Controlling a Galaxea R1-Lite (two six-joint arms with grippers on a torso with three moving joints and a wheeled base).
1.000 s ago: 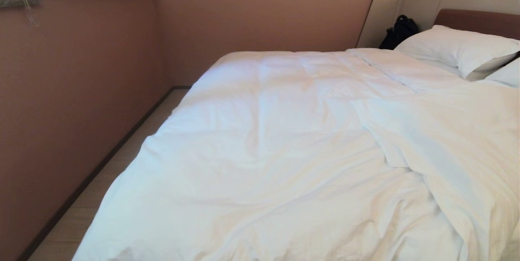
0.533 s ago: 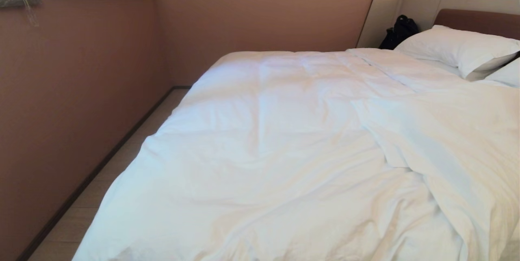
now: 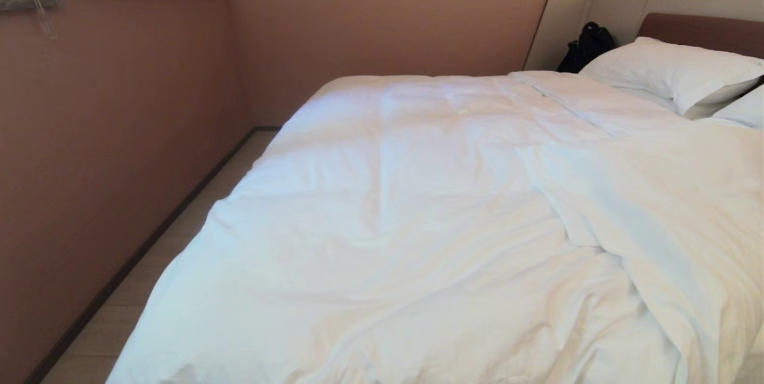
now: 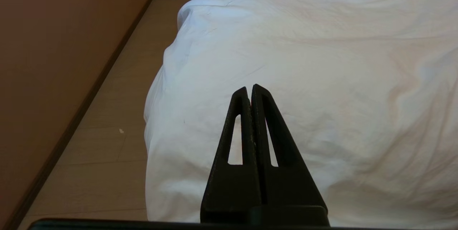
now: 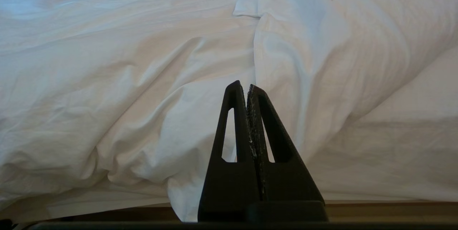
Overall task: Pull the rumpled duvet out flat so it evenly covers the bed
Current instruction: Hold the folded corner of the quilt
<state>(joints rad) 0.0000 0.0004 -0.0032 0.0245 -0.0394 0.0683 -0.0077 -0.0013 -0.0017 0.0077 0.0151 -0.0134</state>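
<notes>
Puffy rumpled white duvet (image 3: 418, 223) covers the wide bed (image 3: 704, 28); pinkish wall at nine o'clock; left tool (image 4: 249, 88) and right tool (image 5: 243, 86) pinched narrow, empty.

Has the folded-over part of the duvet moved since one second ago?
No. The duvet's folded flap keeps its place against the black bag.

Duvet (image 3: 418, 211): soft white cloth, matt, creased w/ puffy folds. My jaws: matt black plastic, right pair scuffed along inner edges. Floor (image 4: 107, 144): pale wood-look planks, smooth. Wall (image 3: 107, 133): matt pinkish-brown.
</notes>
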